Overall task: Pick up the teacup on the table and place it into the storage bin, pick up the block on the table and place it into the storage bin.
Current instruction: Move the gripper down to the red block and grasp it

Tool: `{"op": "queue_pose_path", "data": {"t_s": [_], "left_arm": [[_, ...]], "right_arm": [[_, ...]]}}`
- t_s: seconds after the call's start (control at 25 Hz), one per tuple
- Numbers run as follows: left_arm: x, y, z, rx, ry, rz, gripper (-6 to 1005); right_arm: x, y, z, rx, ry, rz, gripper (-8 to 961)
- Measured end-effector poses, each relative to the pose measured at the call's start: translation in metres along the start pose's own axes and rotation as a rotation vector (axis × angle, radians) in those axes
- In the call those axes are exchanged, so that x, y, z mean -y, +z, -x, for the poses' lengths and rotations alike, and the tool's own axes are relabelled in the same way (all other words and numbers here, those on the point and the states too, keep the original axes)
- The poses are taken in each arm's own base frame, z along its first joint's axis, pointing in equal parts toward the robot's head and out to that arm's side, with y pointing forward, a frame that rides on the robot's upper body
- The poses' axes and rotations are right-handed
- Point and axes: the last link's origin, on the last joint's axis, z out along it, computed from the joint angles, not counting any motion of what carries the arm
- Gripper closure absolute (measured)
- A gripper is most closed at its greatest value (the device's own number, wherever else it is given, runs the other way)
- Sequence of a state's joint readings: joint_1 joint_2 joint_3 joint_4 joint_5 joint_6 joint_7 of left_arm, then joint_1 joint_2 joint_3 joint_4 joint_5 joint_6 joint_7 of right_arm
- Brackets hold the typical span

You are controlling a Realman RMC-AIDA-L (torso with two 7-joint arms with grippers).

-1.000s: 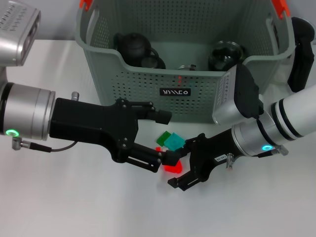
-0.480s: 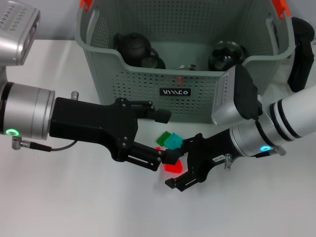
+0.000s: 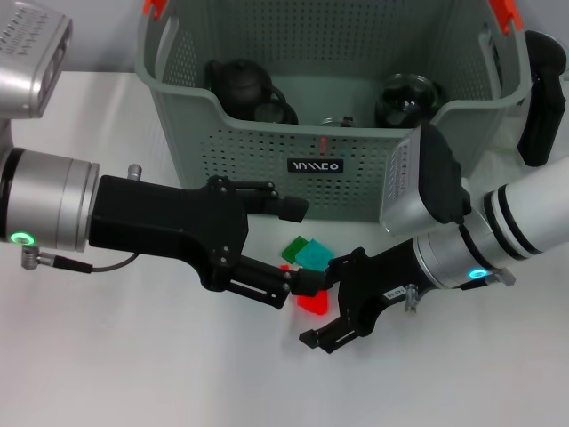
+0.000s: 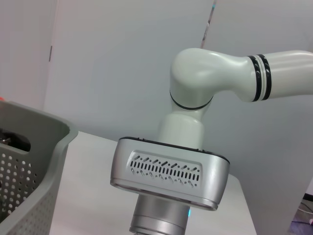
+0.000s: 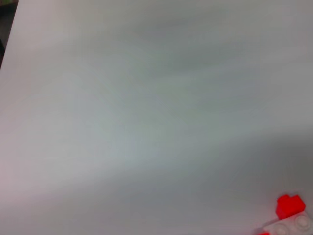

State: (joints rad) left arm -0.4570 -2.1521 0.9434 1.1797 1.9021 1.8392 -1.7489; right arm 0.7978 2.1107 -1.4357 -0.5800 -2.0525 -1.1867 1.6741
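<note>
Right pincer (image 3: 331,301), jaws spread wide, low over the white table (image 3: 133,374) beside the small cluster of red, green and teal plastic blocks (image 3: 307,267). Left pincer (image 3: 298,249), also spread, hangs still, high above the table. Behind both stands the grey-green perforated plastic storage bin (image 3: 267,142), holding dark teaware (image 3: 244,89).
</note>
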Motion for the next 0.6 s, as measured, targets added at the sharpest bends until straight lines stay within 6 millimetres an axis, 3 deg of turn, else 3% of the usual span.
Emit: {"op": "queue_pose_path", "data": {"t_s": [0.6], "left_arm": [[0.0000,0.0006,0.0014,-0.002,-0.007,0.003,48]], "right_arm": [[-0.0005,-0.0007,-0.0018,0.006,0.013,0.000,124]]}}
